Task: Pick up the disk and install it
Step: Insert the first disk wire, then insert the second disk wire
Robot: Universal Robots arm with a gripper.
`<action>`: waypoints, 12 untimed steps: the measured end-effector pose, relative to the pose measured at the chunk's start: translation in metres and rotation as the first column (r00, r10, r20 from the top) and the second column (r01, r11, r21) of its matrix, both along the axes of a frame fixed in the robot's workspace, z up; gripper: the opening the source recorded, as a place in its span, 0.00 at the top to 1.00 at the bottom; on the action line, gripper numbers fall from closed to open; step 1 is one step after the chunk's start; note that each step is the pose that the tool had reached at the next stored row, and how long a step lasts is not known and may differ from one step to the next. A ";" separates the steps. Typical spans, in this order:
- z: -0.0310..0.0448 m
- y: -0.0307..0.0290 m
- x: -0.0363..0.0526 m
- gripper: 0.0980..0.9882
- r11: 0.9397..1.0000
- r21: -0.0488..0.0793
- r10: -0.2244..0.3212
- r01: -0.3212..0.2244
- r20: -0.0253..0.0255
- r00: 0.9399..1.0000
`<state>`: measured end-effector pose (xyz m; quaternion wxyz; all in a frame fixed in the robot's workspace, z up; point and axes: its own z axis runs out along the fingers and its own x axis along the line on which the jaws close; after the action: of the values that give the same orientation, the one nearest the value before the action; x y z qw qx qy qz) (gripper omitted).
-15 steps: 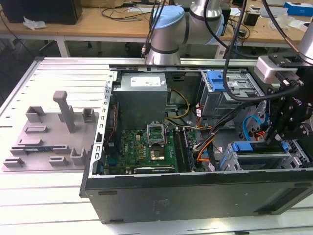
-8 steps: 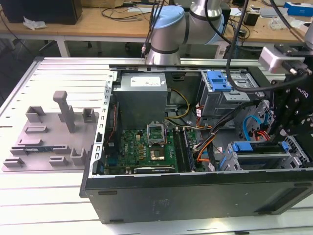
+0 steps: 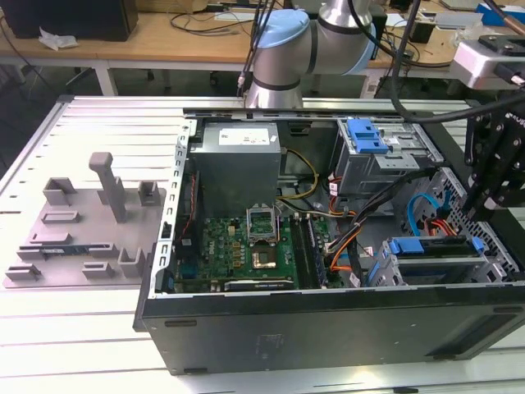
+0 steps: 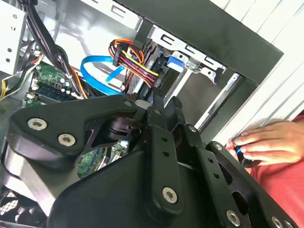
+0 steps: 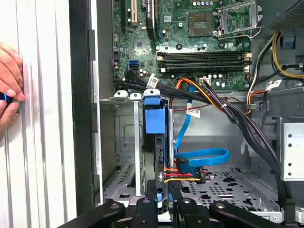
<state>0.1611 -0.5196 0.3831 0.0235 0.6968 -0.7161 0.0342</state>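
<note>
The disk (image 3: 435, 246), silver in a bright blue carrier, sits on edge in the drive cage at the front corner of the open computer case (image 3: 328, 320), at the exterior view's right. In both wrist views its blue carrier end (image 5: 155, 118) (image 4: 173, 61) points away from the camera. My black gripper (image 3: 480, 220) hangs over the disk's near end. Its fingertips (image 5: 162, 190) (image 4: 166, 100) straddle the disk's thin edge and are part open.
A grey fixture tray (image 3: 82, 238) with posts lies at the exterior view's left. A blue latch (image 3: 365, 135) tops the upper bay. Blue and red-yellow cables (image 5: 204, 156) run beside the cage. A person's hand (image 5: 8, 90) (image 4: 266, 142) rests outside the case wall.
</note>
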 end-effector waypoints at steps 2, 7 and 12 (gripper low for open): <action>0.0002 0.0000 0.0000 0.84 1.000 0.000 0.000 0.000 0.000 1.000; 0.0001 0.0000 0.0000 0.84 1.000 -0.001 0.000 0.000 0.000 1.000; 0.0002 0.0000 0.0000 0.84 1.000 -0.001 0.000 0.000 0.000 1.000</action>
<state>0.1611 -0.5196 0.3832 0.0240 0.6968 -0.7161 0.0347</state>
